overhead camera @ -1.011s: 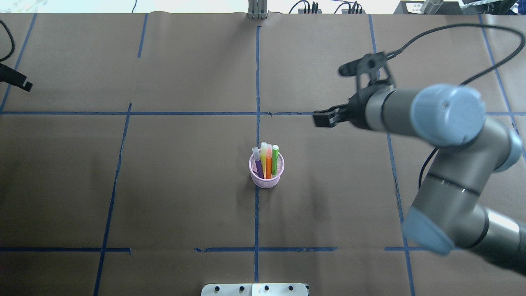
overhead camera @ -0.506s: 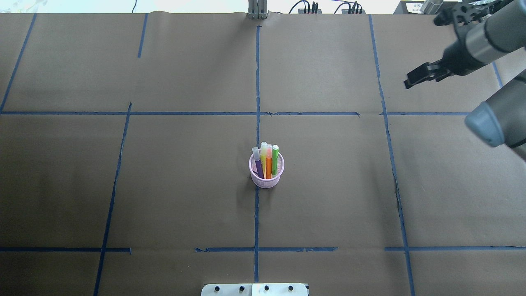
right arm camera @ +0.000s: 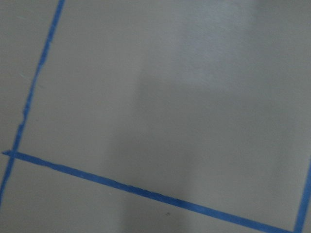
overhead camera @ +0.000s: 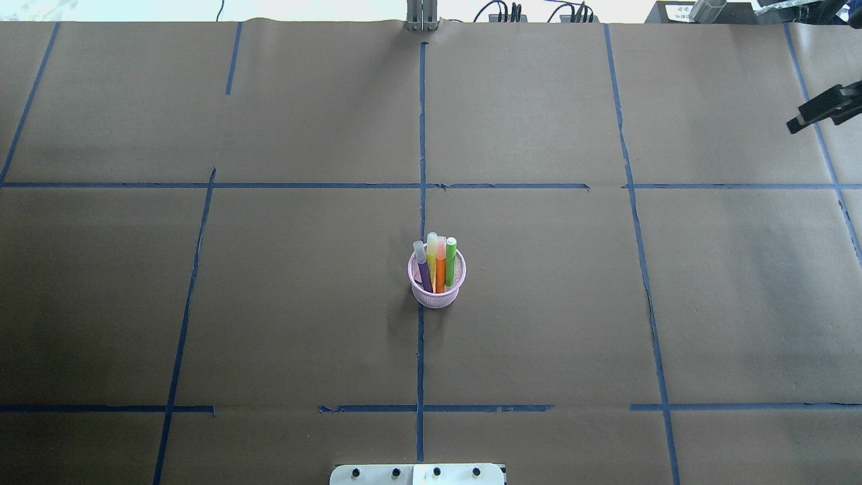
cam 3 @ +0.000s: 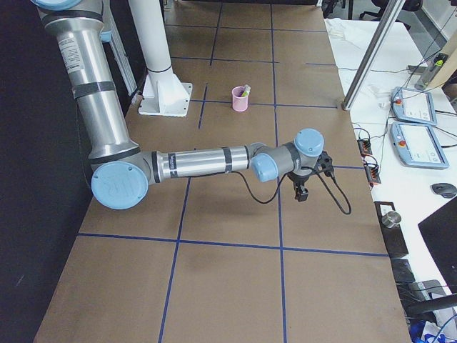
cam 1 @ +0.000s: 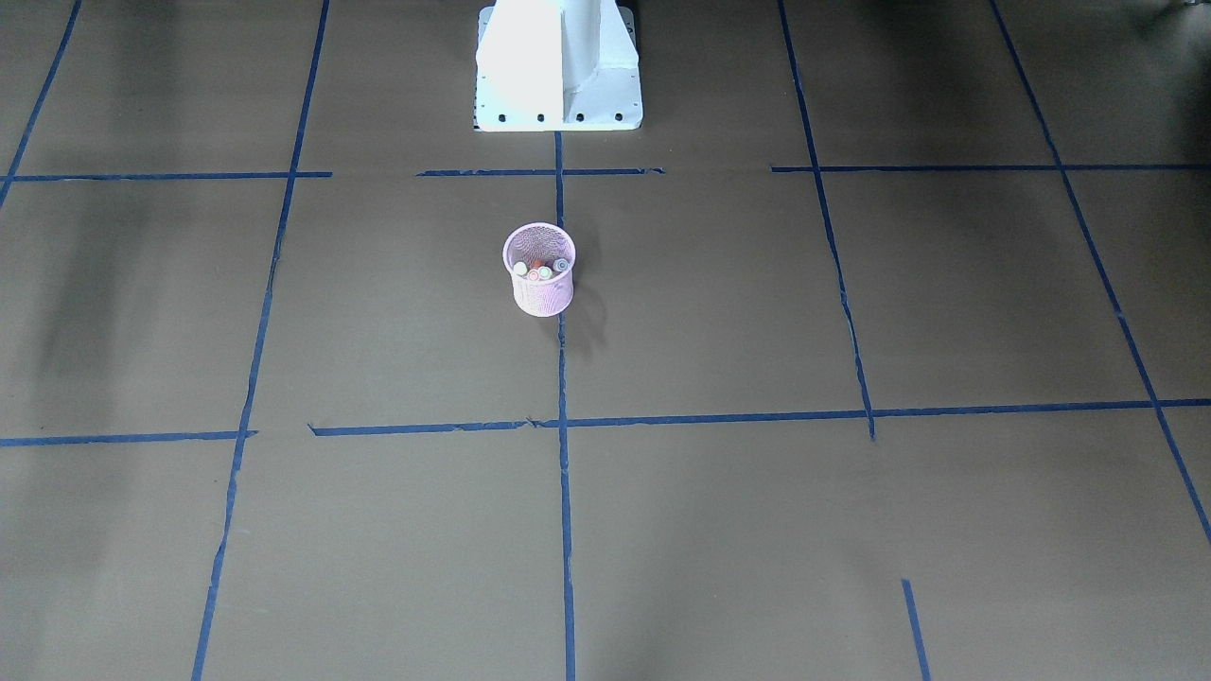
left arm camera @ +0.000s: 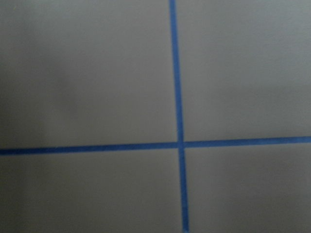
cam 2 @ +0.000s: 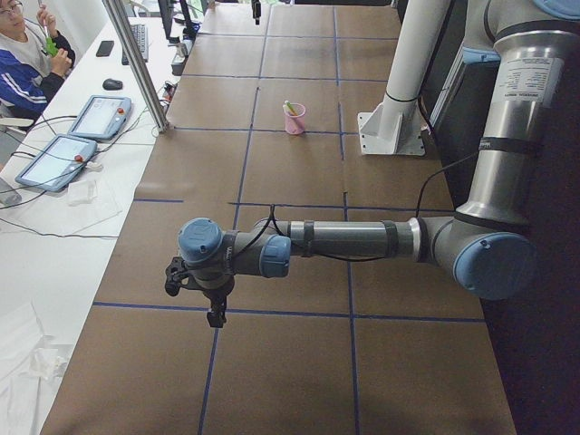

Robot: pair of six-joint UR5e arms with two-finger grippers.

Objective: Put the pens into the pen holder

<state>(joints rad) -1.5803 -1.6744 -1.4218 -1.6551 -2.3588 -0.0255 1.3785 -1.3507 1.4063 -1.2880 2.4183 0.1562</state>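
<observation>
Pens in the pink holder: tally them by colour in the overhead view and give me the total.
Purple pen: 1
Yellow pen: 1
Orange pen: 1
Green pen: 1
Total: 4, all standing in the pen holder.

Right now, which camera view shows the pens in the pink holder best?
The overhead exterior view: the pens stand in the pen holder with purple, yellow, orange and green barrels plain. The front-facing view shows only their cap ends. Both side views show them small and far. The wrist views show only taped paper.
</observation>
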